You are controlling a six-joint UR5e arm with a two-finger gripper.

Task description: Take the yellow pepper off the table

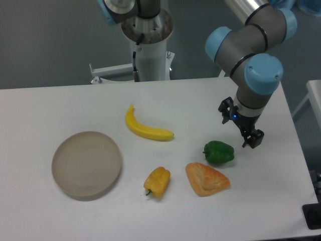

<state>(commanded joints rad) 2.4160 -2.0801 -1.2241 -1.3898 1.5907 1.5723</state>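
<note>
A round, shallow plate [87, 164] in a matte grey-beige is sitting at the left of the table [45, 110], its low rim smooth and its inside bare. The tabletop itself is showing as a flat, plain white surface. To the right of the plate and farther back, a banana [147, 129] is lying on its side, long, curved and glossy yellow, with its thin stem end pointing up and away.

Nearer the front edge, the yellow pepper [158, 182] is resting on the table between the plate and a pastry [206, 178]. It is looking small and lumpy, yellow-orange with soft lobes and a slight sheen, and a short dark stem is sticking out at its lower left. The pastry just to its right is lying flat, a wedge shape with an orange, browned, slightly rough crust. Behind the pastry, a green pepper [218, 152] is sitting close by, dark, shiny and knobbly.

Farther right, the grey and light-blue arm is reaching down over the table, and its black gripper [244, 131] is hanging just beside the green pepper, up and to its right. Nothing is sitting between its fingers, and they are spread open. The yellow pepper is lying well apart from it, to its left and nearer the front edge, with the green pepper and pastry in between.
</note>
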